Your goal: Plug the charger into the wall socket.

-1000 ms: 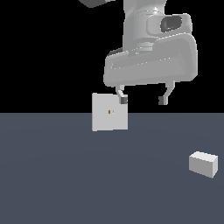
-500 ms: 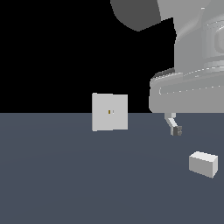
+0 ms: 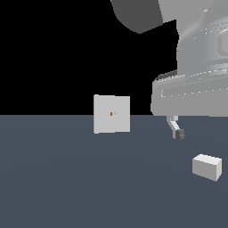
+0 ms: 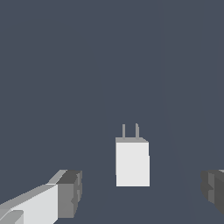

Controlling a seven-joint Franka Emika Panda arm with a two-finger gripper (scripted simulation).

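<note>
Since the earlier frame the arm has shifted toward the charger [image 3: 207,167], its jaws spread wide and empty above it.

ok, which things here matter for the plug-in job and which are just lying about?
Job:
- charger, prongs level, on the floor, not held
- socket, upright plate
- hand, open above the charger

Lying about:
- nothing; only bare floor

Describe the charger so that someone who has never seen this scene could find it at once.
On the dark grey floor, look toward the exterior view's right, below the gripper. The charger lies there alone, a small white-grey block with two thin prongs at one end. The wall socket, the only other pale thing, is a far larger upright square plate.
</note>
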